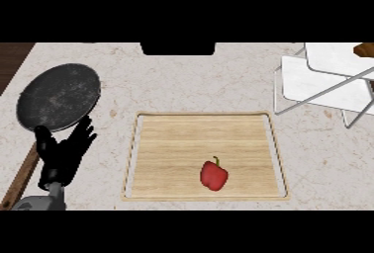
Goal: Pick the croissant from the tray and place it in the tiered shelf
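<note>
- Here, low at the view's left: left hand (66, 150), resting, fingers straight and spread, pointing away from the robot, holding nothing.
- Just below the hand: a grey forearm (35, 203), coming in from the lower edge.
- Right hand: nowhere in view.
- Just beyond the fingertips: a dark round pan (58, 96), flat on the counter (182, 79); longest fingertips overlapping the pan's near rim, contact not clear.
- Left of the hand, along the view's edge: a brown wooden handle (22, 173), running from the pan toward the robot.
- Right of the hand, close beside it but apart: a wooden tray (205, 123), square, with a raised rim.
- On the tray, in the near part, well right of the hand: a red pepper (214, 175), stem pointing away from the robot, touched by nothing.
- Far right of the hand and further out: the shelf (329, 79), white tiers on thin grey rods, cut off by the right edge.
- On the shelf's upper tier, at the far right edge, well apart from the hand: a small brown piece, seemingly the croissant (364, 49), mostly cut off by the edge, so shape hard to tell.
- Straight out beyond the tray, at the counter's far edge: a black block (177, 48).
</note>
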Tool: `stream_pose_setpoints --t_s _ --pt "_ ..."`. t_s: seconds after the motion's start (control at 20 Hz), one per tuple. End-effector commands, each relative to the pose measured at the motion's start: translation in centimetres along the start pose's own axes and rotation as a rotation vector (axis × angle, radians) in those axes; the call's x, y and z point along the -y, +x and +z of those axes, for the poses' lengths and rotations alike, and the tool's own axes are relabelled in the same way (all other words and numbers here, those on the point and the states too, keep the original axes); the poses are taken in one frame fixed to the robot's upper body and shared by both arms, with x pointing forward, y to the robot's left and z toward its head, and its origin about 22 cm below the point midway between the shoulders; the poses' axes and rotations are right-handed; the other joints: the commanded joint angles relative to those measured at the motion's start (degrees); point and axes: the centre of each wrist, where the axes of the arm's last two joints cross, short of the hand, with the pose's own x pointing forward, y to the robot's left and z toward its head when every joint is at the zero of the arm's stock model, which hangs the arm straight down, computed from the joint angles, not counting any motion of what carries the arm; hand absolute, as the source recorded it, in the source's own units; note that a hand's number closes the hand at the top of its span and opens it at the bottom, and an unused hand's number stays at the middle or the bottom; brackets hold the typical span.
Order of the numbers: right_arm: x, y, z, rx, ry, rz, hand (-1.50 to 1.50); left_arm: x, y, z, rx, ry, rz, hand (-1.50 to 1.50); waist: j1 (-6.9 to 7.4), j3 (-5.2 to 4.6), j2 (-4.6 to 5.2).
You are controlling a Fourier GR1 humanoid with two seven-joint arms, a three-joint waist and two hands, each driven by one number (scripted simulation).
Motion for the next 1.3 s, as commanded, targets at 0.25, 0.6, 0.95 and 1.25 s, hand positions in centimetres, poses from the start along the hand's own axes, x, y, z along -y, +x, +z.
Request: stream_pose_setpoints --t_s 0.25,0.6,0.95,1.25 --pt "2.5 -1.8 -6.5 -0.061 0.018 0.052 1.5 2.2 -1.1 0.1 -0.029 -0.009 -0.011 0.0 0.49 -0.14 0.34" --pt "2.3 -4.0 -10.5 -0.059 0.116 0.117 1.5 -0.2 0.1 0.2 -0.038 -0.013 -0.008 0.0 0.79 -0.13 0.39" --pt "-1.6 -8.0 -13.0 -0.052 0.096 0.177 1.5 -0.4 -1.2 0.2 -0.046 -0.012 -0.007 0.0 0.82 -0.12 0.5" --pt "-0.6 -8.6 -15.2 -0.043 0.053 0.168 1.5 1.9 -2.3 -0.3 -0.035 -0.018 -0.005 0.0 0.95 -0.12 0.6"
